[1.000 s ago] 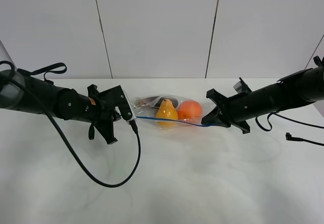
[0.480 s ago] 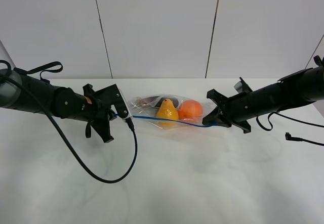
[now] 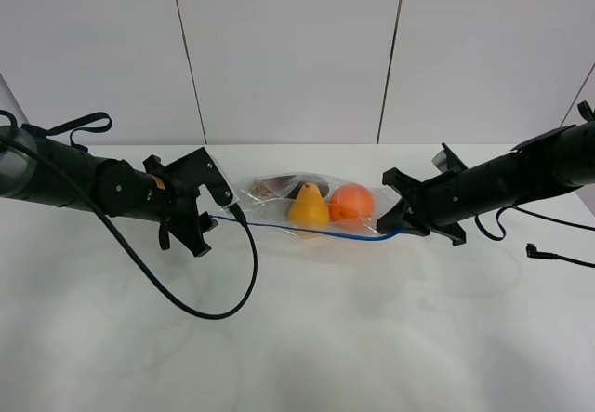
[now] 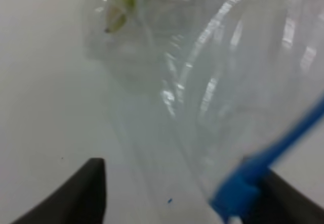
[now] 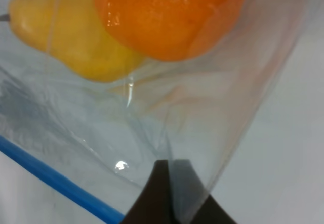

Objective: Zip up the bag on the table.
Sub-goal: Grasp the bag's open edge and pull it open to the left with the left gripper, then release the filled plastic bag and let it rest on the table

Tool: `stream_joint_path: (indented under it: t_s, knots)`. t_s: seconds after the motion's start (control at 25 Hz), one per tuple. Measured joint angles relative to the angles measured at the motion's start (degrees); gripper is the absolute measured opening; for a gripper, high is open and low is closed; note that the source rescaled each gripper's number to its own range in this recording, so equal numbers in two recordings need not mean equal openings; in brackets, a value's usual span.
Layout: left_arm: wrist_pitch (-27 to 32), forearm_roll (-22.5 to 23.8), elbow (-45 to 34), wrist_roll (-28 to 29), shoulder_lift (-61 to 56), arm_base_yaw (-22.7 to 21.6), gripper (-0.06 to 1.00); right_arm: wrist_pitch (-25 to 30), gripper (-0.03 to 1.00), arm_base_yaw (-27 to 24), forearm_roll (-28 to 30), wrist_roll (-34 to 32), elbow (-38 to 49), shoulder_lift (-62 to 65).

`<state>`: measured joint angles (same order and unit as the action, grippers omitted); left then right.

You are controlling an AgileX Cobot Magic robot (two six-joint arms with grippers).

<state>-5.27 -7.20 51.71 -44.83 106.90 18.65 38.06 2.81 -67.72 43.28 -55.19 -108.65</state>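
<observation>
Jaws of the left hand (image 4: 179,183) stand apart around the blue slider (image 4: 235,196) at one end of the bag (image 3: 307,203), gripping nothing. The right hand (image 5: 166,183) pinches the bag's opposite corner. The bag lies on the worktop (image 3: 297,338). The zipping stroke appears finished. Next: confirm the seal, then free the corner.

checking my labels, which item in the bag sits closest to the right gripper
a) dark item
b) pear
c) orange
c: the orange lies at the end of the bag that the right gripper pinches, with the pear farther from it.
</observation>
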Motion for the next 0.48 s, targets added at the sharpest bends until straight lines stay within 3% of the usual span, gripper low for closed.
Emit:
stream_joint_path:
  t_s: [0.24, 0.48]
  knots:
    - [-0.5, -12.5, 0.0, 13.8, 0.0, -1.8, 0.67, -0.5, 0.0, 0.0, 0.4, 0.0, 0.0, 0.0]
    - [3.2, -22.1, -0.1, 16.6, 0.0, -7.1, 0.67, -0.7, 0.0, 0.0, 2.1, 0.0, 0.0, 0.0]
